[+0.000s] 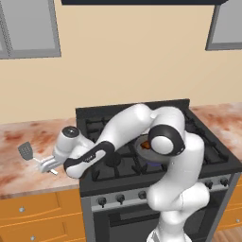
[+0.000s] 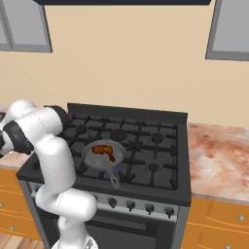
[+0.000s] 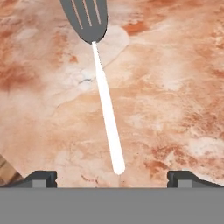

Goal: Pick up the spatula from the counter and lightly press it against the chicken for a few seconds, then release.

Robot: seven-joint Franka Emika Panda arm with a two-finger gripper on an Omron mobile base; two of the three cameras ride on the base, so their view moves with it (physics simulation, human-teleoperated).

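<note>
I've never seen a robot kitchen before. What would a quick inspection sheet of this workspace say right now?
Surface: marbled reddish counter on either side of a black stove.
Job's things: spatula lying flat on the counter left of the stove; chicken in a pan on a burner.
Clutter: nothing seen.
Grippers: gripper open, low over the spatula's handle end, one finger each side, not yet closed.
Cables: nothing seen.
Surroundings: beige wall, grey upper cabinets, orange drawers.
</note>
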